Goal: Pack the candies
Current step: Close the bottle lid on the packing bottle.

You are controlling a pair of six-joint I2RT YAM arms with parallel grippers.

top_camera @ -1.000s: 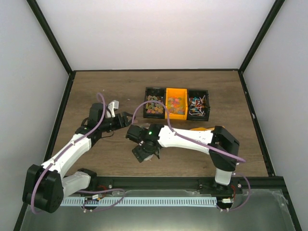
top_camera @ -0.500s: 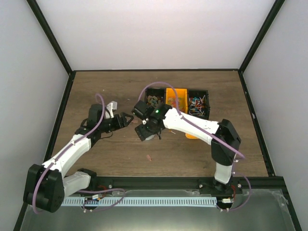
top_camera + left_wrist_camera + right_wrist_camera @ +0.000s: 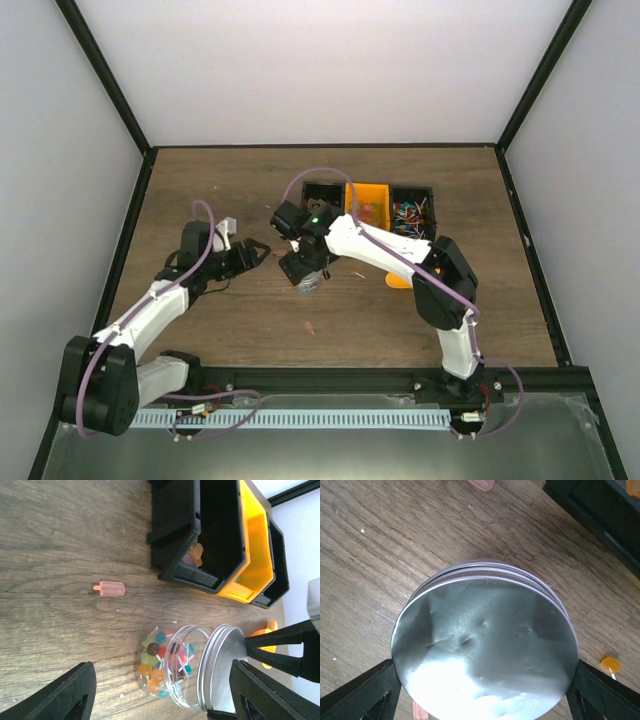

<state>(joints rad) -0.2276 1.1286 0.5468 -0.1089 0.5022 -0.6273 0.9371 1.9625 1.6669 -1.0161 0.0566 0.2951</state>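
The step in hand looks to be capping. On the table (image 3: 220, 180) the jar (image 3: 187, 645) stands near the row of bins (image 3: 175, 555). To do it well, the right arm (image 3: 390, 262) should bring the lid (image 3: 485, 655) down flat and centred on the mouth before any twist, since a tilted start could jam the thread or push the jar along the wood. The left arm (image 3: 160, 300) is well placed to help: closing on the glass below the rim would stop the jar turning with the lid. The right arm reaches across from its base with the elbow bent and the wrist pointing down over the jar. The right gripper (image 3: 305, 272) grips the lid by its edge, jaws spread wide across the whole disc. From the left wrist view the lid seems tipped and a little off the rim rather than seated, though the angle makes that hard to judge. The left arm stretches forward low over the table, with the left gripper (image 3: 255, 252) aimed sideways at the jar, near it but apart, jaws open and empty. The candies (image 3: 152, 667) lie as a mixed coloured heap in the bottom of the jar, with more in the bins. Two pink sweets and an orange lollipop lie loose on the wood, apart from the jar, and probably want collecting before the lid is tightened.
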